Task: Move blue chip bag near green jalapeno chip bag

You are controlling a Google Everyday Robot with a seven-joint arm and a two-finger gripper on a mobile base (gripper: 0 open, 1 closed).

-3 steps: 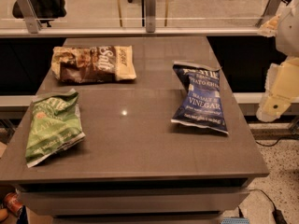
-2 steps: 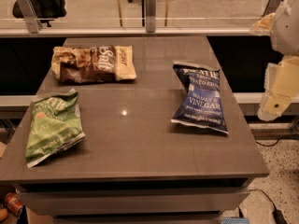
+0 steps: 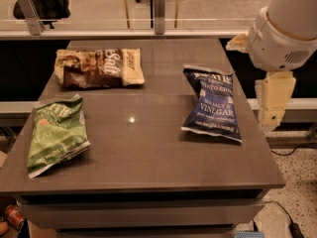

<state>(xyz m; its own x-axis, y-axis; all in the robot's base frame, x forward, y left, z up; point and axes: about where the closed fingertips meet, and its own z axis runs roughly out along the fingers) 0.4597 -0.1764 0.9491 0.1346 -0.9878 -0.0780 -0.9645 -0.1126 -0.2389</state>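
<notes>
The blue chip bag (image 3: 212,103) lies flat on the right side of the grey table (image 3: 148,157), its "VINEGAR" lettering facing up. The green jalapeno chip bag (image 3: 54,133) lies flat at the table's left front. They are well apart, with bare tabletop between them. My arm's white joint (image 3: 282,33) hangs over the table's right edge. My gripper (image 3: 273,114), a cream-coloured part, hangs below it just beyond that edge, right of the blue bag and not touching it.
A brown-and-cream "Salt" bag (image 3: 99,67) lies at the back left of the table. A glass rail with metal posts (image 3: 158,9) runs behind the table. Cables (image 3: 292,222) lie on the speckled floor at the right.
My arm and gripper have moved left, closer to the table's right edge and the blue bag. No bag has moved.
</notes>
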